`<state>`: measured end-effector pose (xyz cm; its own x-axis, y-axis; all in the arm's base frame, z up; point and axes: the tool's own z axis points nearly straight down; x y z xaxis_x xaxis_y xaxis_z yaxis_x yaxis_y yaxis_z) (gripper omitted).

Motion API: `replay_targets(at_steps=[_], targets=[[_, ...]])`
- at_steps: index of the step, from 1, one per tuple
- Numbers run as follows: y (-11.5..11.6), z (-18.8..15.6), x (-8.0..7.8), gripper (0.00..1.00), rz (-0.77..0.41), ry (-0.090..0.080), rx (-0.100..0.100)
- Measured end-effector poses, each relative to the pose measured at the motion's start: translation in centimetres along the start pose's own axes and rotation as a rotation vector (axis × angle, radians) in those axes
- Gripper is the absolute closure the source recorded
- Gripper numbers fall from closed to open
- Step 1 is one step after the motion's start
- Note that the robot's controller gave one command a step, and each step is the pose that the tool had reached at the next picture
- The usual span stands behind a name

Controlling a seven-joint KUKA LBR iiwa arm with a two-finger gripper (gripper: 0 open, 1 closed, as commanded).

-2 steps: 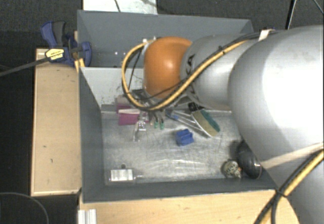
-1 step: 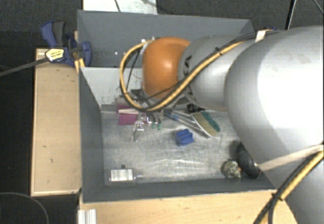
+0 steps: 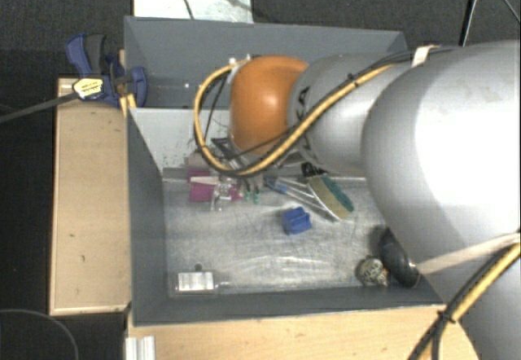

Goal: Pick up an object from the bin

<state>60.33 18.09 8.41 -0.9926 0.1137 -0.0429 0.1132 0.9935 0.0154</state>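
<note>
The gripper (image 3: 226,190) hangs low over the floor of the grey bin (image 3: 148,220), under the orange wrist cover (image 3: 264,102) and the cables. It cannot be told whether the gripper is spread or pressed together, because the cover and cables hide its tip.

Just at its left side lies a magenta block-like thing (image 3: 201,187), so close that it seems to touch the gripper. Whether it is caught or only beside cannot be decided. Its long axis seems to run left to right, pointing toward the gripper. It is probably the thing to pick, and the coming move likely turns on a small shift to the left.

Near the gripper's right side lies a green and white brush-like thing (image 3: 327,195), and a little nearer to the front a small blue piece (image 3: 295,221). Well apart, by the front wall, a pale metal part (image 3: 195,281) lies to the left, and a dark ball (image 3: 396,262) lies beside a speckled lump (image 3: 372,270) to the right.

No brand, label or writing can be read on these things.
</note>
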Motion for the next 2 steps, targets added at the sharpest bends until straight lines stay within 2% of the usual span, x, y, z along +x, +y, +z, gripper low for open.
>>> replay_targets(at_steps=[1, 2], targets=[[0.1, -4.4, -0.4, 1.0, 0.003, 0.037, 0.013], [0.2, -9.0, -0.7, 1.0, 0.005, 0.038, 0.012]])
